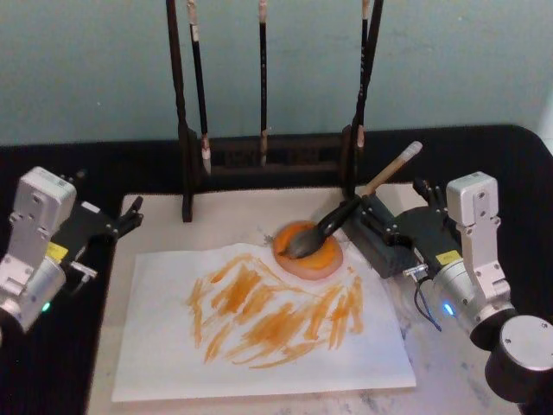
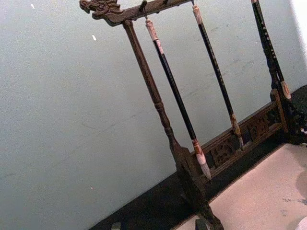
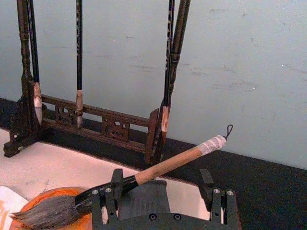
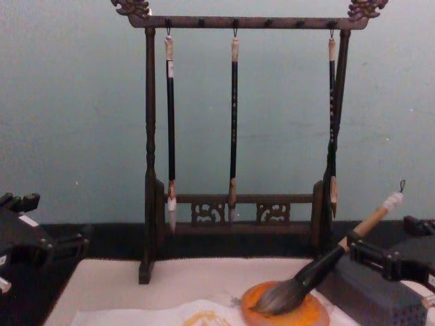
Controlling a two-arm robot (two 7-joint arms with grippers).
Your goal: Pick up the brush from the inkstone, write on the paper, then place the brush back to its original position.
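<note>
Far off on the left, the left gripper (image 1: 130,216) is waiting with spread, empty fingers. Between the right gripper's (image 1: 380,223) open fingers, the brush (image 1: 346,212) is lying slanted, bristles resting on the inkstone (image 1: 309,252).

Two robot arms, one at each lower side of the head view.

The left arm (image 1: 34,251), at the lower left of the frame, has a silver-grey boxy wrist housing with small dark screws, a yellow label, a green indicator light on its rounded silver segment, and a black left gripper (image 1: 130,216). The right arm (image 1: 471,268), at the lower right, has a matching silver housing with a yellow label, a blue indicator light, a thin black cable looped beneath, a black cylindrical joint with a grey cap at the frame corner, and a black right gripper (image 1: 380,220). At the bottom of the right wrist view, screw heads show on that gripper's fingers (image 3: 112,191).
</note>
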